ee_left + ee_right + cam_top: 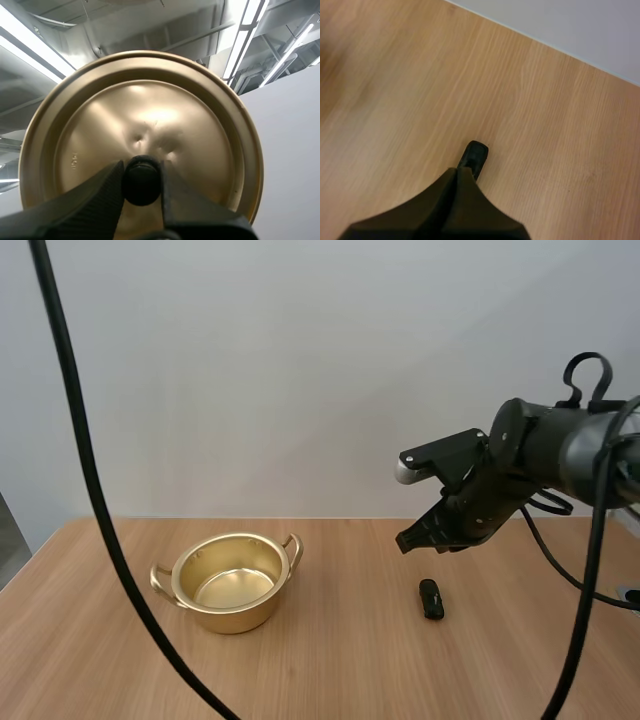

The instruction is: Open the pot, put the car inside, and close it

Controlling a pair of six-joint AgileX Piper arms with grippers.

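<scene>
High view, starting at your left: the golden pot (235,618) stands upright on the wooden table (340,670) with its lid off, so you look down at an angle onto its bare, shiny bottom. Its two loop handles stick out to either side. Move rightward and you reach the car (431,598), a small black thing lying on the tabletop well apart from the pot, with bare wood between them. Above the car and a touch to its left hangs the right gripper (408,539), clear of the table and tilted downward on an arm that reaches in from the right edge.

Left wrist view gives you the left gripper (141,170). Its two black fingers (95,195) are clamped on the round black knob (141,182) of the lid (150,105), one on each side. You see the lid's golden top face-on, with shallow dents around the knob.

Right wrist view gives you the right gripper (458,175) from behind, its fingers pressed together into one dark wedge with nothing between them. The car (475,156) lies on the wood just beyond the wedge's tip.
</scene>
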